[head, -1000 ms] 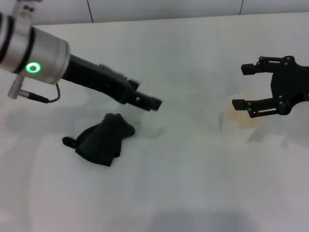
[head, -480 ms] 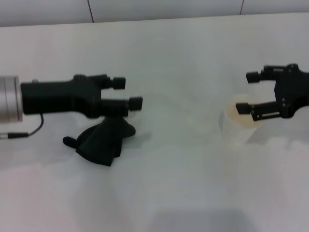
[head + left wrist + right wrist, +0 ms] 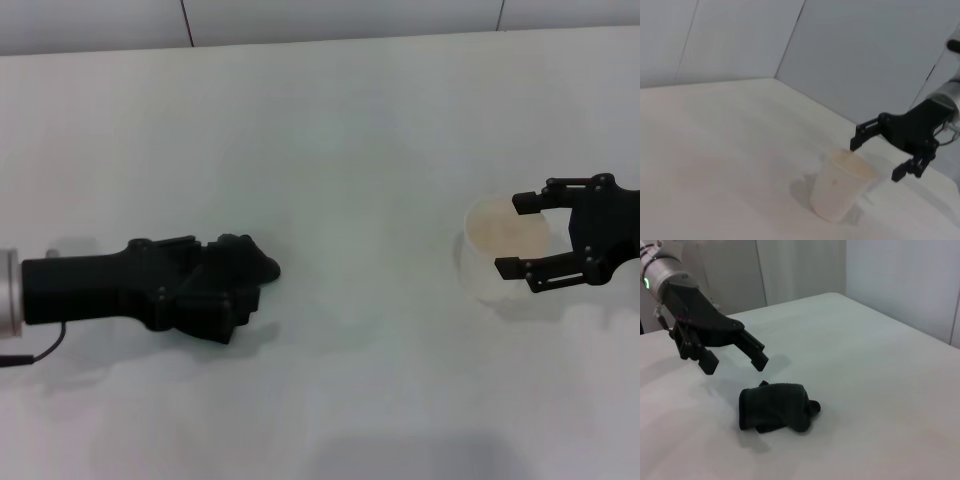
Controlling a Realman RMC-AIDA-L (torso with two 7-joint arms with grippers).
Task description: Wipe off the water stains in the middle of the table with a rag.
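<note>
White table (image 3: 330,130): black rag (image 3: 774,406), soft, light, best pinched at its lumpy crest; left gripper (image 3: 735,358) spread above it; right gripper (image 3: 528,236) spread by cup (image 3: 500,252)

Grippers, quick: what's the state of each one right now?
Left gripper: fingers open, above the lumpy black cloth rag, holding nothing.
Right gripper: fingers open above and beside the rim of the translucent whitish plastic cup, not clamped.

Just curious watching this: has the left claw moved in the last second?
Yes. The left gripper has dropped from above the rag down over it, fingers open.
</note>
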